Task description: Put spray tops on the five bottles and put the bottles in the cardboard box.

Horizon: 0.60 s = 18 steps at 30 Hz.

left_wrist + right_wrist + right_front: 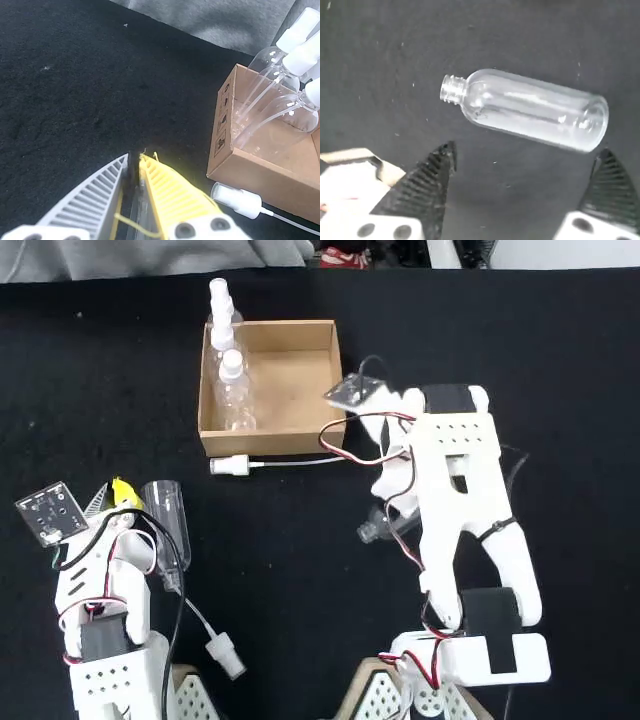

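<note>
1. The black counter (560, 340) bears everything.
2. The right arm (455, 490), nearer the arms' bases than the cardboard box (290, 380), hides most of a bare bottle (530, 112) from above. The right gripper (528, 149) has its fingers spread wide on either side of the bottle, holding nothing. The bottle lies flat, roughly parallel to the box's near wall.
3. The left gripper (134, 159) has its fingers almost closed. I cannot tell whether anything thin sits in the slit.
4. Inside the box, three capped bottles (232, 390) lean along one side wall. The farthest juts over the far wall. Printed marks on the box's outside are too small to read.
5. A second bare bottle (165, 515) lies beside the left gripper, base toward the box.
6. A spray top (232, 465) lies just before the box's near wall, its tube along that wall. A second spray top (225, 652) lies farthest from the box.
</note>
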Tool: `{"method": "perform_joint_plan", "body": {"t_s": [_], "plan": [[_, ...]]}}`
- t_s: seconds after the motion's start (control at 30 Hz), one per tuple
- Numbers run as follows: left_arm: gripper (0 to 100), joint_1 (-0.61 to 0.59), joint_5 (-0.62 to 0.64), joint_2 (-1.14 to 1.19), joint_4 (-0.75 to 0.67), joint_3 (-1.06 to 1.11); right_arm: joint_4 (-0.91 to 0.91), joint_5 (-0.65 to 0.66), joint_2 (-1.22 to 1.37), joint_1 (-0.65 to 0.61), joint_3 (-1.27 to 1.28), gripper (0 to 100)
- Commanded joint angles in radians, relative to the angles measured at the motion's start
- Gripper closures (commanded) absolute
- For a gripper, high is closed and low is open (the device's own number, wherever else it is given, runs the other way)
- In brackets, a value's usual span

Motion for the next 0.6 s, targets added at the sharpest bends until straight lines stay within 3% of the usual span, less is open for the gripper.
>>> {"method": "perform_joint_plan", "body": {"t_s": [0.0, 0.37, 0.57], "plan": [[97, -0.01, 0.0, -0.009, -0.014, 0.022, 0.011, 0.121, 0.007, -0.009, -0.013, 63.1], [97, -0.01, 0.0, -0.009, -0.014, 0.022, 0.002, 0.376, 0.007, -0.011, 0.008, 63.1], [97, -0.01, 0.0, -0.009, -0.014, 0.022, -0.15, 0.493, 0.005, -0.009, 0.13, 63.1]]}}
